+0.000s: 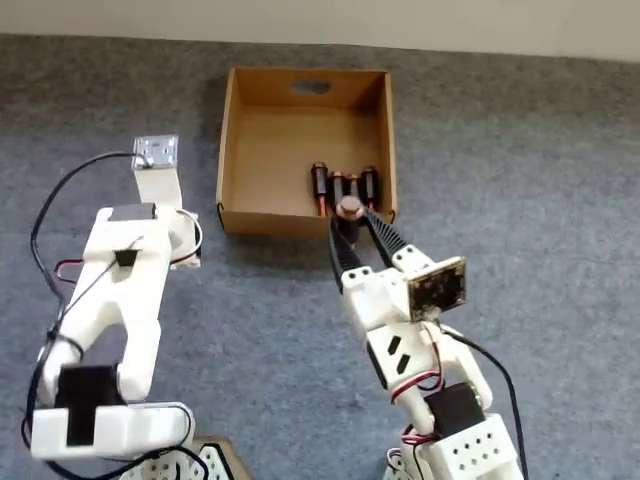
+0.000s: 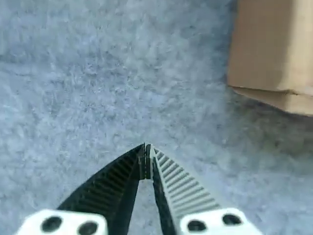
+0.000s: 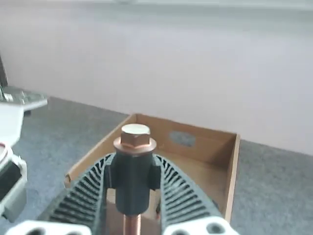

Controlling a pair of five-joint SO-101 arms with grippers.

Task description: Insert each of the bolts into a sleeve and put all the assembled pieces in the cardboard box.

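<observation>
four assembled pcs (image 1: 344, 186) lie in cardboard box (image 1: 232, 150) by front wall, right gripper (image 1: 350, 214) pinches 5th bolt-in-sleeve (image 3: 131, 176) upright above that wall, left gripper (image 2: 146, 152) pressed together over carpet (image 2: 98, 73) beside box.

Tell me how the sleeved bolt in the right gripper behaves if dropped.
Round, the sleeved bolt would probably roll until the box wall or the four pieces there stop it. Its metal core suggests stiff and heavy for its size. Held upright in the right gripper, it likely tips on landing.
</observation>
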